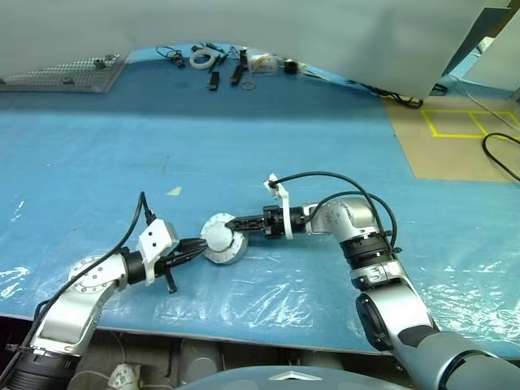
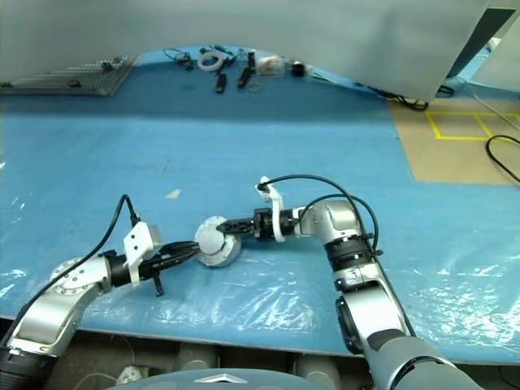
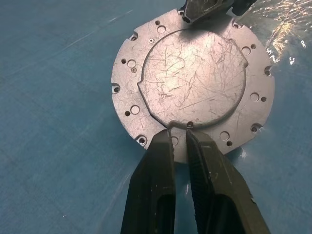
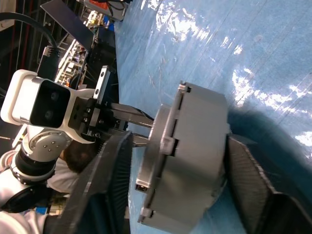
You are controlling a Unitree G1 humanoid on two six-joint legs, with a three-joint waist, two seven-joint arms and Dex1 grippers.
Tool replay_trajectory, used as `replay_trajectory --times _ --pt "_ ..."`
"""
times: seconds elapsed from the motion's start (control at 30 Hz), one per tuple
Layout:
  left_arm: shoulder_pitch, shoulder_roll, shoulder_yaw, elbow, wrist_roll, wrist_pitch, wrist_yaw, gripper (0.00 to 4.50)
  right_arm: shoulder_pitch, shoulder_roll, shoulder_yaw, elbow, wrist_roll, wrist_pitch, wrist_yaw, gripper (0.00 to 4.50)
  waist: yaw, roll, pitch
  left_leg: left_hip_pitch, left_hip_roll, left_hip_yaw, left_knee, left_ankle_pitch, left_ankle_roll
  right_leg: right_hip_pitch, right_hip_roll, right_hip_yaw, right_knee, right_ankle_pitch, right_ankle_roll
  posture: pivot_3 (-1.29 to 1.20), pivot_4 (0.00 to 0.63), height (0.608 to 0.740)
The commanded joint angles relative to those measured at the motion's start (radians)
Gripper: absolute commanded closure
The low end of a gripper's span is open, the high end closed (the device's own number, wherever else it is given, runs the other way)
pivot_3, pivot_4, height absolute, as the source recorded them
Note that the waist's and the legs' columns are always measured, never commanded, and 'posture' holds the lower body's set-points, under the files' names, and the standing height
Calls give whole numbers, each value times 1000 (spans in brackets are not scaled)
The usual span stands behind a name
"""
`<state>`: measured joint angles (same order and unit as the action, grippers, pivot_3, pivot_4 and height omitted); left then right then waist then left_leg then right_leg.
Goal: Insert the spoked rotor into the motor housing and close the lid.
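Held up off the blue bench (image 1: pixel 97 154), motor housing (image 1: pixel 223 239) with lid (image 3: pixel 195 83) on top | left pincer (image 1: pixel 197 248) pinched shut at its rim | right pincer (image 1: pixel 236 222) straddling it, fingers (image 4: pixel 112 185) not quite touching

This looks like a workshop or a robot lab. A big work surface (image 1: pixel 244 130) has a blue cover, and clear plastic wrap (image 1: pixel 268 296) lies over the near part. At the far edge sit small tools and parts: a roll of tape (image 1: pixel 202 58), some black tools (image 1: pixel 237 69) and a metal plate with many holes (image 1: pixel 69 75). The work surface at the far right is brown with yellow tape lines (image 1: pixel 463 123), and a black cable (image 1: pixel 497 154) lies there. A grey wall panel (image 1: pixel 284 32) stands behind.
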<state>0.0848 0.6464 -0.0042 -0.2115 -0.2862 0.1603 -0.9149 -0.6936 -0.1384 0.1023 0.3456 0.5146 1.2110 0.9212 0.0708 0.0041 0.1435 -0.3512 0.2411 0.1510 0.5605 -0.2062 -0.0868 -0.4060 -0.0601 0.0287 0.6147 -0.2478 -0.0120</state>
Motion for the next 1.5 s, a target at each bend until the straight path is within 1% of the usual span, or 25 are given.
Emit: replay_trajectory --times 0.03,0.1,0.13,0.37,0.5,0.57,0.6,0.67,0.73,0.9,1.03,1.13,1.27,1.33,1.47,1.5 --pt "-2 -3 -20 -1 9 7 -1 3976 -6 24 20 -6 36 -4 29 2843 1 0 0 0 0 0 0 0 0 0 0 0 0 0 0 0 150 740" --pt "-2 -3 -19 -1 10 7 -2 3976 -7 19 22 -2 34 -12 32 3233 -2 0 0 1 0 0 0 0 0 1 0 0 0 -1 -1 0 150 740" --pt "-1 -3 -19 -2 10 7 -3 3976 -8 18 20 2 34 -14 31 3328 -2 0 0 1 0 0 0 0 0 0 0 0 0 -1 -1 0 150 740" --pt "-12 -5 -22 -2 7 14 -6 3976 -12 13 19 3 37 -20 38 3328 -2 0 0 1 0 0 0 0 0 0 0 0 1 -1 -1 0 150 740" --pt "-30 -13 0 -19 -33 41 -4 3976 -16 12 11 6 39 -10 31 3328 -1 0 0 1 0 0 0 0 0 0 0 0 1 -1 -1 0 150 740" --pt "-46 -17 32 -44 -75 66 2 3976 -18 8 4 16 33 -15 24 3328 -1 0 0 1 0 0 0 0 0 0 0 0 1 -1 -1 0 150 740" --pt "-56 -21 58 -71 -120 94 8 3976 -19 7 -3 22 30 -19 19 3328 -1 0 0 1 0 0 0 0 0 0 0 0 1 -1 -1 0 150 740" --pt "-85 -39 129 -143 -259 185 38 3976 -24 6 -23 44 25 -25 5 3328 -2 -1 1 0 0 0 0 0 0 -1 0 0 1 -1 -1 0 150 740" --pt "-103 -45 175 -189 -340 245 63 3976 -28 6 -44 64 25 -29 -7 3328 -1 -3 2 -2 1 0 1 0 0 -2 1 0 2 -1 -1 0 150 740" --pt "-97 -26 258 -239 -417 311 102 3976 -62 16 -173 146 67 6 -67 3328 -6 -3 2 -2 1 0 0 -1 -2 -3 3 0 1 1 1 0 150 740" --pt "-93 -27 324 -230 -480 352 135 3976 -67 13 -249 165 102 31 -98 3328 -1 -3 3 -5 1 0 0 -1 -2 -5 3 0 0 1 2 0 150 740" --pt "-89 -24 371 -212 -532 400 166 3976 -86 23 -336 187 133 37 -143 3328 0 -3 3 -6 1 -1 1 -1 -2 -5 3 -1 0 1 2 0 150 740" --pt "-76 -17 364 -211 -521 422 179 3976 -125 38 -448 209 176 23 -213 3328 0 -4 3 -9 1 -1 1 -1 -2 -8 3 -1 1 1 2 0 150 740" --pt "-85 -28 348 -196 -493 403 185 3976 -145 49 -490 200 199 23 -239 3328 1 -4 3 -14 1 -1 2 -1 -2 -13 3 -1 3 2 2 0 150 740" --pt "-116 -65 312 -160 -457 376 204 3976 -196 71 -569 196 242 10 -298 3328 0 -4 3 -16 1 -1 3 -1 -2 -16 5 -1 5 2 3 0 150 740" --pt "-135 -84 314 -143 -466 383 226 3798 -211 77 -584 191 254 5 -310 3328 1 -4 3 -16 1 -1 3 -1 -2 -16 5 -1 5 2 3 0 150 740"
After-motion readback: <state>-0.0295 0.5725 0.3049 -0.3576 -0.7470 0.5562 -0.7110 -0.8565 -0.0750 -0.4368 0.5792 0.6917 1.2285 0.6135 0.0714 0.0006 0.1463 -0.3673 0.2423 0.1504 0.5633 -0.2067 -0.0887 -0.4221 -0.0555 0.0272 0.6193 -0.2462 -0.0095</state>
